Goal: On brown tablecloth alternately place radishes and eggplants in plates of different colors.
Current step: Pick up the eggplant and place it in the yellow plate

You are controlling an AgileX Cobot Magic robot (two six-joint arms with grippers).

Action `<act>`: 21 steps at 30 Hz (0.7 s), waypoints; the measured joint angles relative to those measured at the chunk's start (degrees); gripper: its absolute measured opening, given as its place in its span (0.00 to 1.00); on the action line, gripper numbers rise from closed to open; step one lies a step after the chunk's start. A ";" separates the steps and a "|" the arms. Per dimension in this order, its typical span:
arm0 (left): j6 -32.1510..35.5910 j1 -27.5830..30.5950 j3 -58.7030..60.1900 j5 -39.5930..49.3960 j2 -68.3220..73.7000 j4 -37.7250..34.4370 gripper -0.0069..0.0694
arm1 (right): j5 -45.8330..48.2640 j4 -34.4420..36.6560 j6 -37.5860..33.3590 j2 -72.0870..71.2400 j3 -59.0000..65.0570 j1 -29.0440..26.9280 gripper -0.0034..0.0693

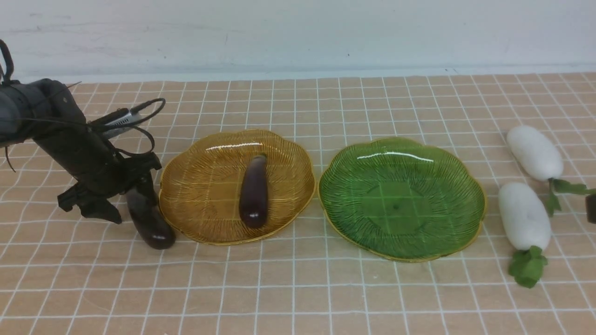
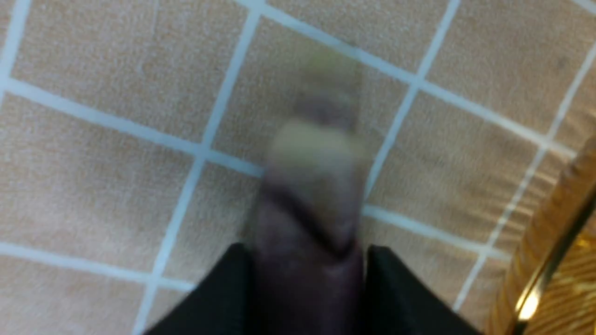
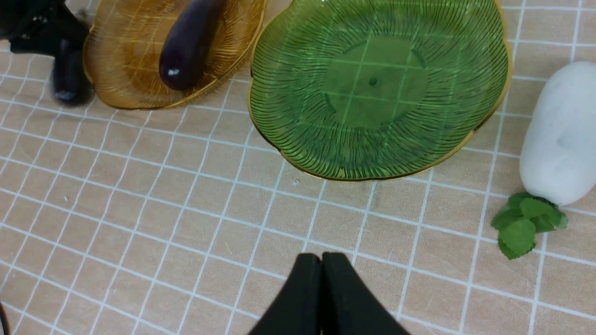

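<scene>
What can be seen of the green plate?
The green plate looks like translucent ribbed plastic or glass, with a scalloped gold-edged rim and a round centre where the cloth's grid shows through. It is empty and lies upright, flat on the cloth, between the amber plate and the radishes. No gripper touches it.

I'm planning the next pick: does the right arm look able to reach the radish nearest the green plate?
Probably yes: the right gripper is shut, but nothing visible covers that radish.
</scene>
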 joint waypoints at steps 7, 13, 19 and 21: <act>3.98 1.03 -8.08 9.35 -0.13 1.59 0.38 | 0.30 0.00 -0.05 0.00 0.00 0.00 0.02; 9.83 -0.77 -14.93 13.61 -1.77 -7.62 0.38 | 0.30 0.00 -0.11 0.00 0.00 0.00 0.02; 22.87 -7.58 -17.31 11.57 -2.07 -17.72 0.38 | 0.06 0.00 -0.11 0.00 0.00 0.00 0.02; 24.98 -9.56 -17.31 10.21 -1.62 -17.05 0.39 | 0.06 -0.06 -0.11 0.00 0.00 0.00 0.02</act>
